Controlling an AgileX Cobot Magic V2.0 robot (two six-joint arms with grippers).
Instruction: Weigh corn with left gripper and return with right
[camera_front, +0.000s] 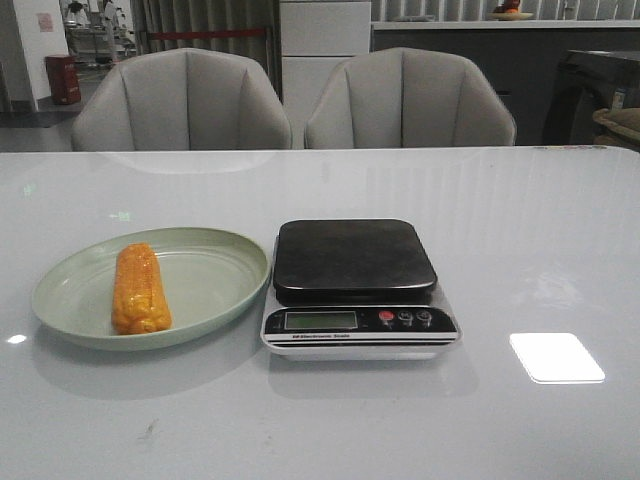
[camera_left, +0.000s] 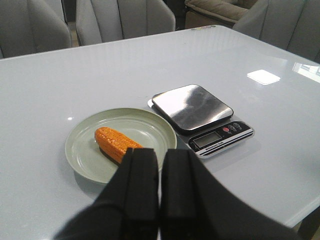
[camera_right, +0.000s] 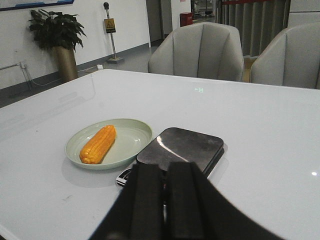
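The corn is lying lengthwise on the pale green plate, toward its left side, with nothing else in the dish. The scale is sitting just beside the plate on the white worktop, its dark platform bare. The left hand is hanging back above the plate's near rim, fingers pressed narrow and holding nothing. The right hand is hovering near the scale, equally pinched and empty. That cob is looking stiff, light and glossy, likely slippery, so gripping across its middle seems safest.
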